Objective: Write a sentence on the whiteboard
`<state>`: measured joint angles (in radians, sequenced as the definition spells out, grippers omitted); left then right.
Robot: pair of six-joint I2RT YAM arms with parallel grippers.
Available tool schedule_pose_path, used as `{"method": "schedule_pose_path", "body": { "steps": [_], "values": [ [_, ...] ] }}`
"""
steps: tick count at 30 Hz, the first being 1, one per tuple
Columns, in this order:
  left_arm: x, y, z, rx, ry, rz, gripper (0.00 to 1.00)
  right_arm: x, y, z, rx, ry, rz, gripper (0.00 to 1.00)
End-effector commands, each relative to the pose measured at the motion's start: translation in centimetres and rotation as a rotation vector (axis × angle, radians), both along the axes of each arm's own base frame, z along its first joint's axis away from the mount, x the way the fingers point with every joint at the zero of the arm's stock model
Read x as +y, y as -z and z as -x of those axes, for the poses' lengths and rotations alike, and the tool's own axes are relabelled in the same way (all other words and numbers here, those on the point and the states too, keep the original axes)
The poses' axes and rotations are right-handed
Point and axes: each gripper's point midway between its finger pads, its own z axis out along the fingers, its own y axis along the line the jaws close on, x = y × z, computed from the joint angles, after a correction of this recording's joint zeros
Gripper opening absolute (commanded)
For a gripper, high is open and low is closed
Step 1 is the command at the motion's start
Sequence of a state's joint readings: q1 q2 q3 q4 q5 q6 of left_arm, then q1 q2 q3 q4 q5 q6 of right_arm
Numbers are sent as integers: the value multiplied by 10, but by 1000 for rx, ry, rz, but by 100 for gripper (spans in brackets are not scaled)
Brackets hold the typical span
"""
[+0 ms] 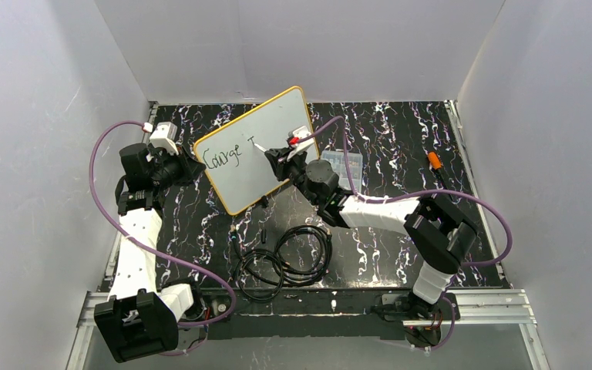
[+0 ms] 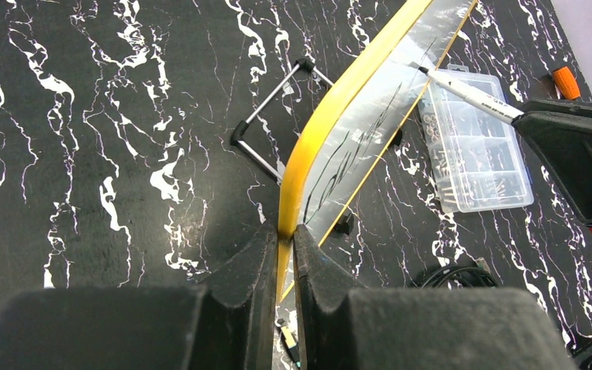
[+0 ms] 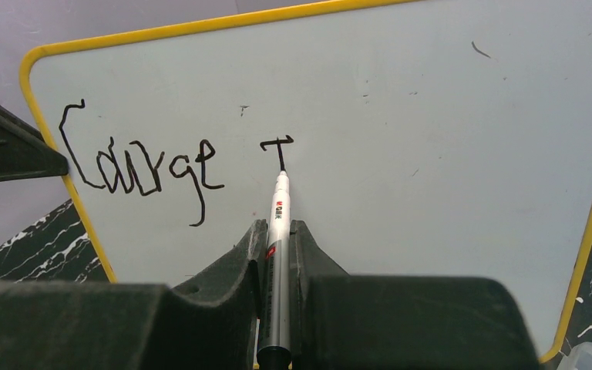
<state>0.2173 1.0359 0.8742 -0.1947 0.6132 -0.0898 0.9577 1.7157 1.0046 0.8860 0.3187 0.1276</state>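
Whiteboard (image 1: 277,123) in left hand (image 2: 285,235), marker (image 3: 280,193) tip touching it (right hand (image 3: 279,230))

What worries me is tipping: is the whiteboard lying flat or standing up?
Standing up, leaning back: the whiteboard is propped by a wire stand, and the left gripper clamps its yellow rim.

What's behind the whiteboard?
A wire stand leg shows behind the whiteboard in the left wrist view, above the table. Its attachment to the board is hidden.
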Motion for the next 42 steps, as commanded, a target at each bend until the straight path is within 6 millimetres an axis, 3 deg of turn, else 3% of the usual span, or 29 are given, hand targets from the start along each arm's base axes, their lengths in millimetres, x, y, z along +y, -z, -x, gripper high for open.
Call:
{"method": "schedule_pose_path", "body": {
  "steps": [1,15,24,34,42],
  "values": [
    [-5,-4,4,-9,20,10,0,0,12,0,16,3,6,1],
    [-6,-5,4,-10,20,12,0,-6,17,4,32,26,20,1],
    [-7,-6,5,-12,25,11,0,-12,-11,-7,-31,90,12,1],
    [-7,-6,5,-11,24,11,0,-20,-41,-2,-86,96,-43,1],
    [-7,-4,5,-9,25,9,0,-17,-47,-8,-107,95,-63,1]
  ]
}}
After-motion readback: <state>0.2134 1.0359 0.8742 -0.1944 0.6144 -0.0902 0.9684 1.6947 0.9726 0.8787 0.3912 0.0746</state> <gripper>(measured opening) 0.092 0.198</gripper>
